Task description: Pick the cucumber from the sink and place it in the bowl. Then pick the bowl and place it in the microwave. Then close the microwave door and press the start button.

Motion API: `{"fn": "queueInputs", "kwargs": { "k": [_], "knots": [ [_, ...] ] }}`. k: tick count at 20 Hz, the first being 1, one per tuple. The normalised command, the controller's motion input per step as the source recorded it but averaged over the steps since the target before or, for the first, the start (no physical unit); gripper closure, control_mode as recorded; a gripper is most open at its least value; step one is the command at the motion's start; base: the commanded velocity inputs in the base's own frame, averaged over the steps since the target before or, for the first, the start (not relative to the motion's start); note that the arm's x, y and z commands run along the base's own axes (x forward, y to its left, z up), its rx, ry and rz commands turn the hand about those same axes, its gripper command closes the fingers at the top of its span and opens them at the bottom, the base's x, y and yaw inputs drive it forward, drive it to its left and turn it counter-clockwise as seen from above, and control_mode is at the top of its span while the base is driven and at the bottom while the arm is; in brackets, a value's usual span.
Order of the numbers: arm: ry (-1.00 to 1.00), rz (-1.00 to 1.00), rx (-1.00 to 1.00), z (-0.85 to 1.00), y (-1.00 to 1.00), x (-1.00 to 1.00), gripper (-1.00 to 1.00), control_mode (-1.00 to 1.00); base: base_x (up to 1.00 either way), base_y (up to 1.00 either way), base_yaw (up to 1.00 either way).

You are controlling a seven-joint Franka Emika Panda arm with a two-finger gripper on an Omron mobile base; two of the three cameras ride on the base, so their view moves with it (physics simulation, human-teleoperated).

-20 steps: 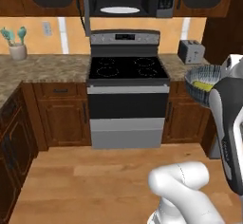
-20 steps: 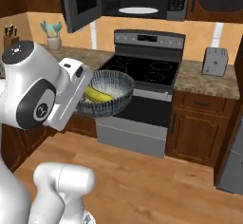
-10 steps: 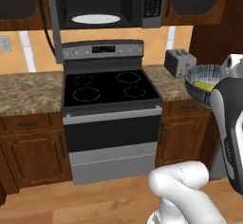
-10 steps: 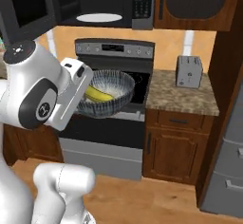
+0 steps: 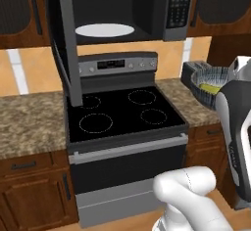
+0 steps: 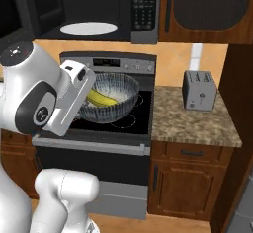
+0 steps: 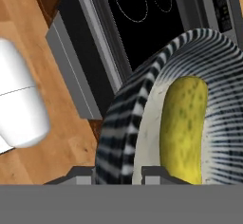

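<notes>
Currently: I carry bowl [image 6: 109, 104] with cucumber [image 6: 101, 98] | gripper [image 7: 118, 171] clamped on bowl rim | microwave [image 5: 117, 11] open above stove [image 5: 122, 115] | next: lift bowl inside.

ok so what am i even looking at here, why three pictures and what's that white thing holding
It's a simulated kitchen. The white shape is a robot arm on a base that can drive. Two pictures come from cameras on that base, behind the arm to its left and right; the third looks along its hand. The gripper has its jaws clamped on the rim of a ribbed bowl, carried in the air in front of the stove. A yellow-green cucumber lies inside the bowl. Above the stove, the microwave stands with its door swung open and a white plate inside. A silver toaster sits on the counter.
</notes>
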Motion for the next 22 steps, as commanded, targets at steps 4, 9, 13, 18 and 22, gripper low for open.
{"fn": "queueInputs", "kwargs": {
  "k": [4, 9, 13, 18, 22],
  "knots": [
    [0.0, 0.0, 0.0, 0.0, 0.0, 0.0, 1.0, 1.0, 0.58, 0.14, 0.0],
    [0.0, 0.0, 0.0, 0.0, 0.0, 0.0, 1.0, 1.0, 0.03, 0.35, 0.02],
    [0.0, 0.0, 0.0, 0.0, 0.0, 0.0, 1.0, 1.0, 0.27, 0.11, 0.06],
    [0.0, 0.0, 0.0, 0.0, 0.0, 0.0, 1.0, 1.0, 0.24, 0.17, 0.13],
    [0.0, 0.0, 0.0, 0.0, 0.0, 0.0, 1.0, 1.0, 0.36, 0.04, 0.1]
  ]
}}
